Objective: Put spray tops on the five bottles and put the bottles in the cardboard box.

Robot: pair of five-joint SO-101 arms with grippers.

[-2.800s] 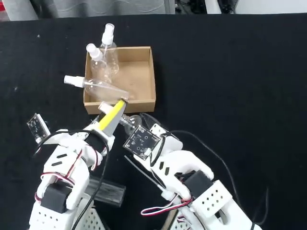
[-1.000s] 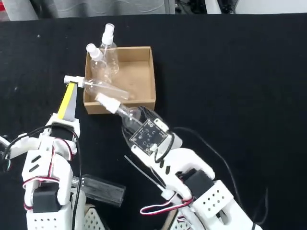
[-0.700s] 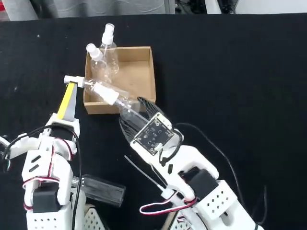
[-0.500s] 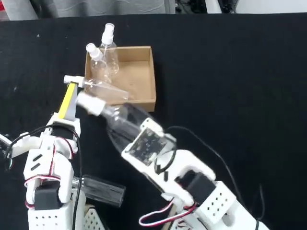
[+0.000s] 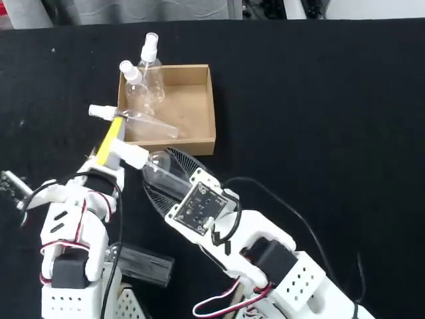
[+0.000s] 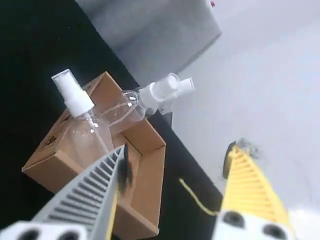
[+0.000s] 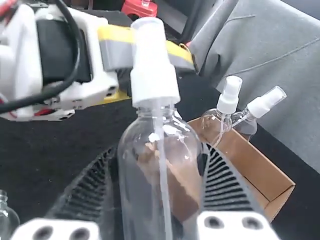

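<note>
Right hand clamps the spray-topped bottle around its body; left hand stands wide apart

The left gripper is seen with jaws spread wide. Beyond it, a near bottle and two far bottles, all spray-topped, are leaned in the box.
</note>
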